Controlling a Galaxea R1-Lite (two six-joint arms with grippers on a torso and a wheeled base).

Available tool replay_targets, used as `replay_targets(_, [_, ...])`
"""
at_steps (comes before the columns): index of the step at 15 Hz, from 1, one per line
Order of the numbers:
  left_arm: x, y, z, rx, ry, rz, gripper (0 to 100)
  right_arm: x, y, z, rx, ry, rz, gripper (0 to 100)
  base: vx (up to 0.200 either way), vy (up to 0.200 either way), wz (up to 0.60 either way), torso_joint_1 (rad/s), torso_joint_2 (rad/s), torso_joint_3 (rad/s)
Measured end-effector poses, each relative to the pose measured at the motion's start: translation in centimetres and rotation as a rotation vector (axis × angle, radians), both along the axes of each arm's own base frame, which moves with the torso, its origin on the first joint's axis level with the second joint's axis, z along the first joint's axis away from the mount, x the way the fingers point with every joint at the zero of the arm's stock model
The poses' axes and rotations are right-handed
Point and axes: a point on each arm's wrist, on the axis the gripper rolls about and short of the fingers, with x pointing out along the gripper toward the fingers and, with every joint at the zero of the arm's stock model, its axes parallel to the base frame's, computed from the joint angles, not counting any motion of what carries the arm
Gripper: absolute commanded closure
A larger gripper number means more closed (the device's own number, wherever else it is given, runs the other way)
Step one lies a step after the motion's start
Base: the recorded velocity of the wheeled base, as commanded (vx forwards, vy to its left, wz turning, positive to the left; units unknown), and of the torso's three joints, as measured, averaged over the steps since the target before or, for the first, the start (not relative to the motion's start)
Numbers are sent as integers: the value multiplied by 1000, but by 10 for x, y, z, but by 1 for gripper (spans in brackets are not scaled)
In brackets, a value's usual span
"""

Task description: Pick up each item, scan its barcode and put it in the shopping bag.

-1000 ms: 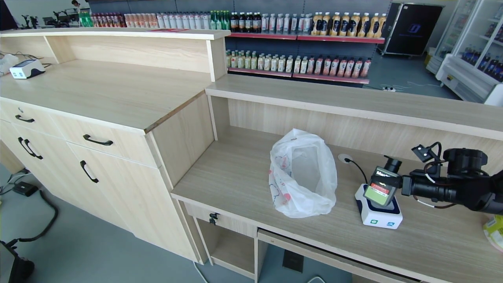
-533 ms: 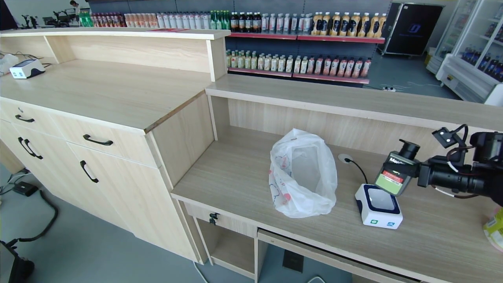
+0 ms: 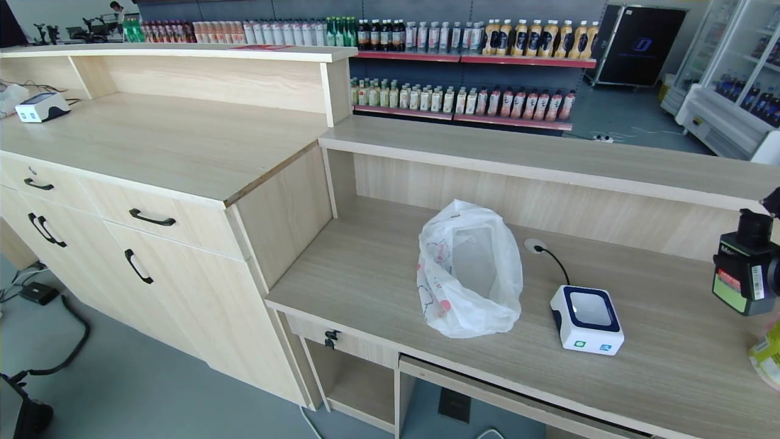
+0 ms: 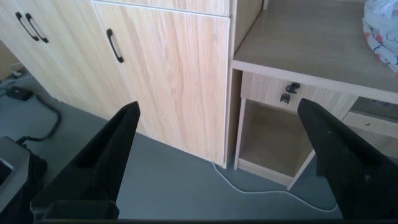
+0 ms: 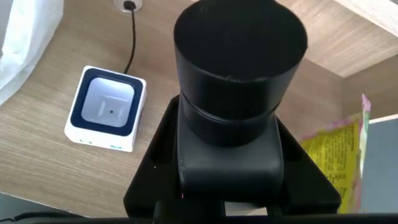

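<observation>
The pick-up of one item is done: your right gripper (image 5: 230, 183) has its jaws clamped on a dark bottle (image 3: 744, 277) with a black cap, held upright in the air at the right end of the desk (image 3: 365, 274). A barcode strip shows on the side of its label, turned outward and not down at the scanner (image 3: 587, 319). The bottle hangs well to the right of the scanner and higher, not over its window, so you cannot tell from here whether the scan has registered. If it has not, the scan is the step in hand. If it has, what remains for this item is the carry across the scanner to the shopping bag (image 3: 469, 271).

The bag stands open just to the left of the scanner. Its plastic is cloudy and you cannot tell whether anything lies inside, so no item counts as bagged yet.

A yellow-green packet (image 3: 769, 360) lies on the desk at the far right, under and beside the held bottle. It looks to be the next item, and it has all three steps ahead of it.

Your left gripper (image 4: 217, 180) hangs low in front of the cabinet doors, above the floor, jaws wide apart and empty.
</observation>
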Motion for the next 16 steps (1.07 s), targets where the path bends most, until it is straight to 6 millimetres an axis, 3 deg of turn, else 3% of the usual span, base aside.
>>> replay_targets(3, [0,0,0,0,0,-1,0,-8,4,11,-55,-48,4,100,0,0,600,1,2,-1])
replay_targets(9, [0,0,0,0,0,0,0,3,25,29,-68,-193,0,100,0,0,500,4,1,4])
replay_targets(12, [0,0,0,0,0,0,0,21,25,18,-15,-168,4,100,0,0,0,0,0,0])
replay_targets(16, [0,0,0,0,0,-1,0,67,26,-7,123,-144,9,100,0,0,0,0,0,0])
